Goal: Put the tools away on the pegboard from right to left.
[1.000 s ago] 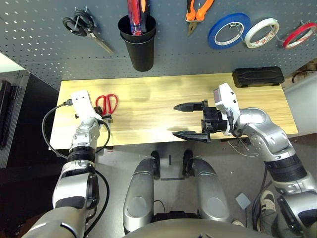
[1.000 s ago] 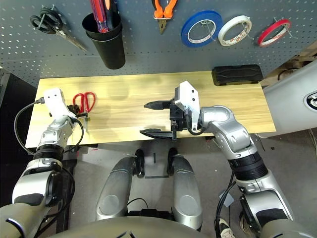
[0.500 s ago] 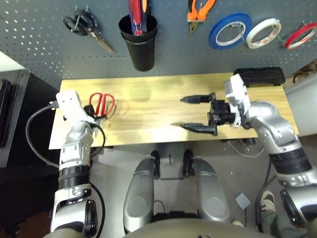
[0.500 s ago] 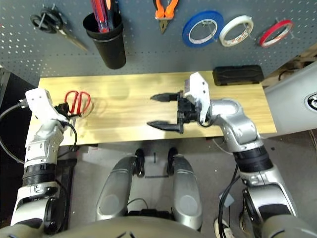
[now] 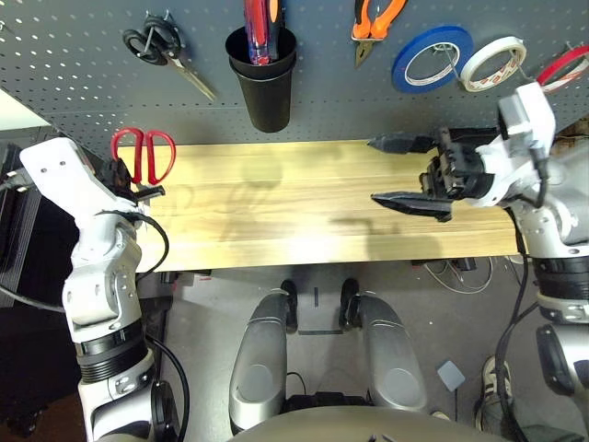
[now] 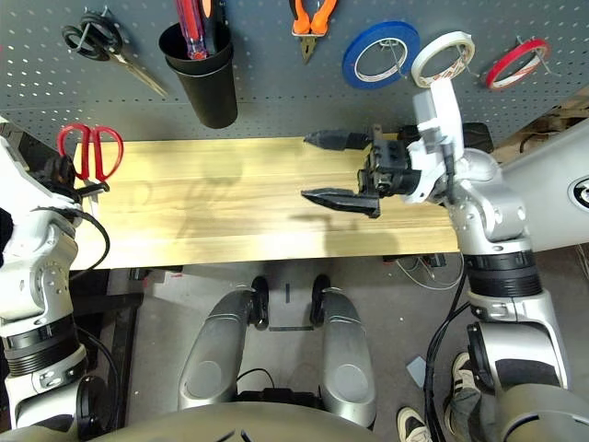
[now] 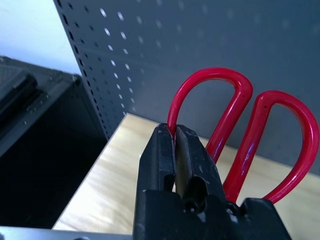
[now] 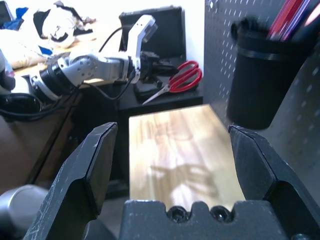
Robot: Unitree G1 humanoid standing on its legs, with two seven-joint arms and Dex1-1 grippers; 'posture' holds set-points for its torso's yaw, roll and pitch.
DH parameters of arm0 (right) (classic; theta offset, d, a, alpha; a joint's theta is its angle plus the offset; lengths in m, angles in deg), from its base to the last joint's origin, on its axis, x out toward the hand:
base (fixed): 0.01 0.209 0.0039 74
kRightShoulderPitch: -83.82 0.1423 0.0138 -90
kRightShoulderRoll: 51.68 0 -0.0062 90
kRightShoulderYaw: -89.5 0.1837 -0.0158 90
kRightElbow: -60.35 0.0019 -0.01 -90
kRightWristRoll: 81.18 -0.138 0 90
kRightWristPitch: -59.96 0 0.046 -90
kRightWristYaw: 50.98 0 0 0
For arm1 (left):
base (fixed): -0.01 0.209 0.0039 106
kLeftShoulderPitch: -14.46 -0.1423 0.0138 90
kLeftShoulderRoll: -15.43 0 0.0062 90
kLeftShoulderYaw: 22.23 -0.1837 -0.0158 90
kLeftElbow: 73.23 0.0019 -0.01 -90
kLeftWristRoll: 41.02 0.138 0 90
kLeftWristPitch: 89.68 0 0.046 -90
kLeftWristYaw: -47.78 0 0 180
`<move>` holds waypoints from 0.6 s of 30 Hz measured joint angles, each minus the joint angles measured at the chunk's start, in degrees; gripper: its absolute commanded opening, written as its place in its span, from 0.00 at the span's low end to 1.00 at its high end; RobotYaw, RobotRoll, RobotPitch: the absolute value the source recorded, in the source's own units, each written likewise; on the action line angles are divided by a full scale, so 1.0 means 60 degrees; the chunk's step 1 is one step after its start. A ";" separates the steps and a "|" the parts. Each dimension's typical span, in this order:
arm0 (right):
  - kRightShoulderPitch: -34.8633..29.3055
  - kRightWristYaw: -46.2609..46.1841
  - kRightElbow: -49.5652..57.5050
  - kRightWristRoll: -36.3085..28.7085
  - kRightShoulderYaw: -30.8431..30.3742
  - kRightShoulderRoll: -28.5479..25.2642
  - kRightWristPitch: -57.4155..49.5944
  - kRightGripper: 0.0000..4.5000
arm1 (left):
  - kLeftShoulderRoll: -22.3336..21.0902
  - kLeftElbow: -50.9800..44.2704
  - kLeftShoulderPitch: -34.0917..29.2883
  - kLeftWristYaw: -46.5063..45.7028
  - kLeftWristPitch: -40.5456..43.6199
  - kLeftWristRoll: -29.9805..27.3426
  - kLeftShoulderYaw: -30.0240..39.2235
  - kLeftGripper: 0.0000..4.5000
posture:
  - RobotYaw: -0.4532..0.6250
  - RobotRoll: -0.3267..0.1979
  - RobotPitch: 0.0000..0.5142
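Observation:
My left gripper (image 7: 175, 137) is shut on the red-handled scissors (image 5: 143, 155). It holds them by one handle loop, handles up, above the table's left end and in front of the pegboard (image 5: 74, 83). On the pegboard hang the red tape ring (image 5: 569, 66) at far right and the orange-handled pliers (image 5: 373, 18). The red screwdriver (image 5: 250, 28) stands in a black cup (image 5: 264, 87). Over the right part of the table (image 5: 294, 212), my right gripper (image 5: 375, 170) hangs open with nothing between its fingers.
Black-handled scissors (image 5: 161, 51) hang at the pegboard's upper left, above the held scissors. A blue tape roll (image 5: 431, 57) and a white tape roll (image 5: 492, 60) hang between the pliers and the red ring. Dark furniture stands left of the table.
My left gripper has lifted the red scissors off the table, up and leftward toward the pegboard. The right gripper has moved right and toward the pegboard, still open.

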 measured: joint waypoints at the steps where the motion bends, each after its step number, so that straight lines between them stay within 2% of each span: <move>1: 0.0150 0.0000 -0.0025 -0.0039 0.0042 -0.0104 -0.0047 1.00 | -0.0044 -0.0001 0.0089 0.0000 -0.0020 -0.0001 0.0015 0.01 | 0.42 0.62 0.55; 8: 0.0869 0.0159 -0.0509 -0.0114 0.0446 -0.0660 -0.0075 1.00 | -0.0052 -0.0511 0.0935 -0.0136 -0.0181 -0.0021 0.0156 0.01 | 0.41 0.62 0.53; 18: 0.1345 0.0303 -0.0831 -0.0447 0.0796 -0.1210 -0.0478 1.00 | 0.0080 -0.1303 0.0974 -0.0042 -0.1055 -0.0289 0.0304 0.01 | 0.41 0.62 0.51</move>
